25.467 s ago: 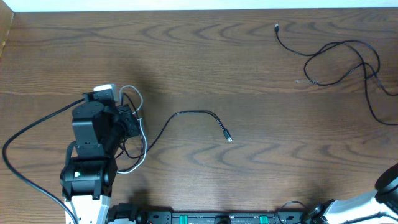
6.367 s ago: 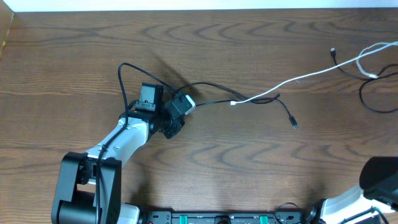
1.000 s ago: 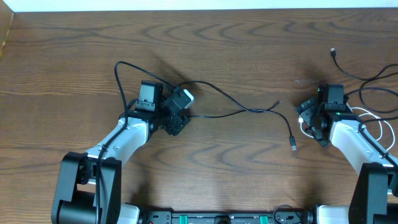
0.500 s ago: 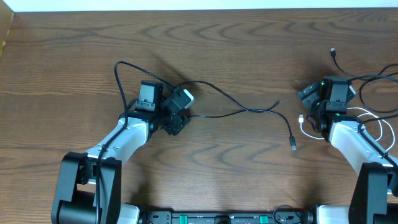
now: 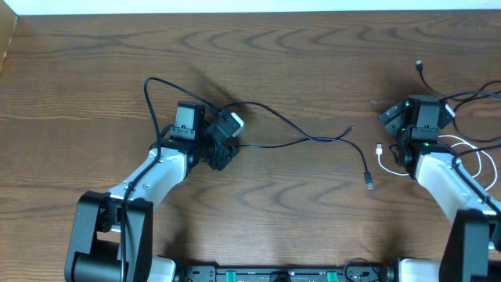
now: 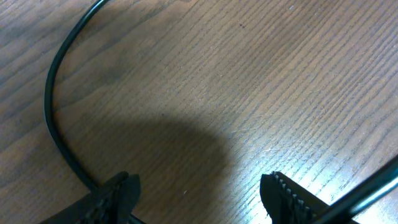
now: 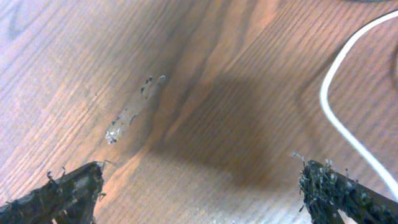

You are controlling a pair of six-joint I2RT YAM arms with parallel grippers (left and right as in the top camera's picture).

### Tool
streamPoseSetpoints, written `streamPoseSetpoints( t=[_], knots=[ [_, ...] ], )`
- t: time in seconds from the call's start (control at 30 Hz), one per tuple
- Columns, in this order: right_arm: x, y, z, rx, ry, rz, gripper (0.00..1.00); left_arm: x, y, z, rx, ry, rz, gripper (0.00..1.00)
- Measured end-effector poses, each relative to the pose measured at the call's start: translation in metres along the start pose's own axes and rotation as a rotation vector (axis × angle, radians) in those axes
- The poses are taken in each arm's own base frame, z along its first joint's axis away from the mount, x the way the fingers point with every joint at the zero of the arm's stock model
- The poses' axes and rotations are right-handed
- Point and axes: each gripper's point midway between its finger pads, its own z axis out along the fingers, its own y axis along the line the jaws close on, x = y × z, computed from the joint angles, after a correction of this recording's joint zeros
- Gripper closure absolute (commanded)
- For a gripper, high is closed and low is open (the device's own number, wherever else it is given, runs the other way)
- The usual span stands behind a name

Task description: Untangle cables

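One black cable (image 5: 329, 139), lying left-right

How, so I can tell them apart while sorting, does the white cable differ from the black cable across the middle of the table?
Colour: the white cable is pale, the black cable dark. Pose: the white cable curls in loops near the right gripper; the black cable runs stretched out from beside the left gripper to mid-table. Both are thin, lie on the table and end in small plugs.
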Motion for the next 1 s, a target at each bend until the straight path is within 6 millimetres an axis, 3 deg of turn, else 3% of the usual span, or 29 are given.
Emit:
streamPoseSetpoints(
  t=[0.27, 0.37, 0.47, 0.6, 1.0],
  knots=[
    [-0.023, -0.034, -0.055, 0.141, -0.083, -0.008, 0.01, 0.0, 0.0, 0.0, 0.0, 0.0, -0.003, 0.34],
    [-0.021, -0.052, -0.07, 0.21, -0.08, -0.004, 0.01, 0.0, 0.0, 0.0, 0.0, 0.0, -0.003, 0.34],
    [-0.007, -0.073, -0.076, 0.299, -0.031, 0.021, 0.01, 0.0, 0.0, 0.0, 0.0, 0.001, -0.004, 0.34],
    [0.004, -0.084, -0.075, 0.328, -0.017, 0.085, 0.01, 0.0, 0.0, 0.0, 0.0, 0.0, -0.004, 0.34],
    [0.042, -0.095, -0.043, 0.256, 0.004, 0.143, 0.01, 0.0, 0.0, 0.0, 0.001, 0.002, -0.009, 0.36]
  ],
)
